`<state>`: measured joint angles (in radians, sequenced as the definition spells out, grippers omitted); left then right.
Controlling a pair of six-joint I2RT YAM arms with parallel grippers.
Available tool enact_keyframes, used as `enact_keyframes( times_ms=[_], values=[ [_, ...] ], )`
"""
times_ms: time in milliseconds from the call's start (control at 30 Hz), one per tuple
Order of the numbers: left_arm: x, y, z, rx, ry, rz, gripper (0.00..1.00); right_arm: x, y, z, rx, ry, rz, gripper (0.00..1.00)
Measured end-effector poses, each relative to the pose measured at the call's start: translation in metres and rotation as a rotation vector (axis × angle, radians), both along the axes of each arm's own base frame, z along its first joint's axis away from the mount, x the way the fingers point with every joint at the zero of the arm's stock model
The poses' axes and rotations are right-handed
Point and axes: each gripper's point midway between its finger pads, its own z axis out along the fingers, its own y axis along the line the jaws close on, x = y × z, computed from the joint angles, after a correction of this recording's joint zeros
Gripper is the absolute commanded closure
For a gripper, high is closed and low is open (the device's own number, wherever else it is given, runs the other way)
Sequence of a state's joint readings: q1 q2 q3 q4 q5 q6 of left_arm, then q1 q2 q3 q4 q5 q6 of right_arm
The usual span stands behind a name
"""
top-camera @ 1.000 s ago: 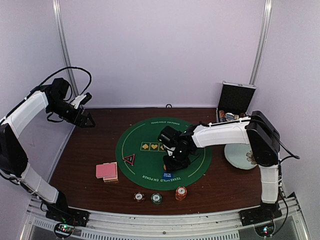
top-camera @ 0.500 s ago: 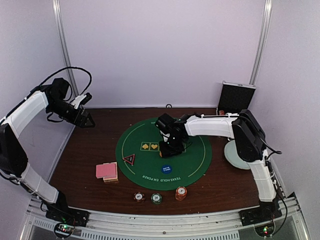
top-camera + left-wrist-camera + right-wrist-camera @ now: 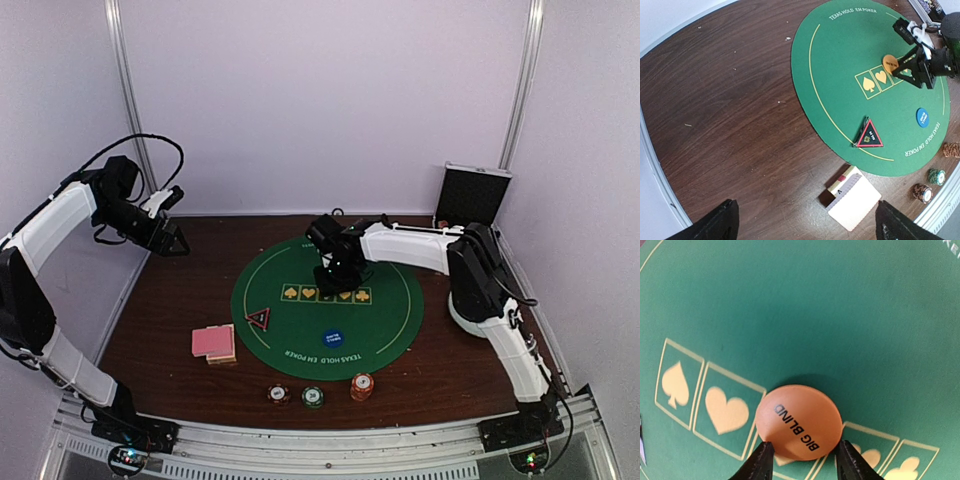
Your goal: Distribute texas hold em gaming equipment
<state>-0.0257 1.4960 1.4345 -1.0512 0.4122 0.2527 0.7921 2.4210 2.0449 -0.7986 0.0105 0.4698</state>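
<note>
My right gripper (image 3: 802,461) is shut on an orange disc (image 3: 799,422) printed BIG BLIND, held by its edges just over the suit boxes of the green mat (image 3: 380,310). In the top view that gripper (image 3: 336,275) is over the mat's far half. A blue SMALL BLIND disc (image 3: 332,338) lies on the mat's near part. Pink-backed cards (image 3: 214,343) lie left of the mat, one showing its white face in the left wrist view (image 3: 852,200). Three chip stacks (image 3: 313,397) sit near the front edge. My left gripper (image 3: 165,236) is open, empty and high at the far left.
A black-and-red triangle marker (image 3: 258,319) stands on the mat's left edge. A black-and-silver case (image 3: 472,195) stands open at the back right. My right arm (image 3: 430,248) stretches across the mat's far right. Bare brown table (image 3: 730,100) lies left of the mat.
My right gripper has moved from the near part of the mat to its far half, uncovering the blue disc that lies there. The left arm has not moved.
</note>
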Motion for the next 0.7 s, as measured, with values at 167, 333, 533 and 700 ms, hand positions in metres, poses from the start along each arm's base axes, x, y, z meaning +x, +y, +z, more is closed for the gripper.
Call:
enact_keyframes(
  times_ms=[167, 333, 533, 700],
  values=[
    [0.0, 0.0, 0.0, 0.001, 0.001, 0.0, 0.02, 0.036, -0.001, 0.002, 0.007, -0.058, -0.027, 0.53],
    [-0.001, 0.001, -0.001, 0.004, 0.006, 0.002, 0.02, 0.075, -0.006, 0.003, 0.033, -0.109, -0.052, 0.52],
    [-0.003, 0.001, -0.002, 0.005, 0.014, 0.002, 0.02, 0.092, -0.008, 0.005, 0.048, -0.127, -0.02, 0.43],
    [-0.004, 0.001, -0.002, 0.005, 0.02, 0.002, 0.02, 0.089, -0.005, 0.005, 0.045, -0.125, 0.034, 0.28]
  ],
)
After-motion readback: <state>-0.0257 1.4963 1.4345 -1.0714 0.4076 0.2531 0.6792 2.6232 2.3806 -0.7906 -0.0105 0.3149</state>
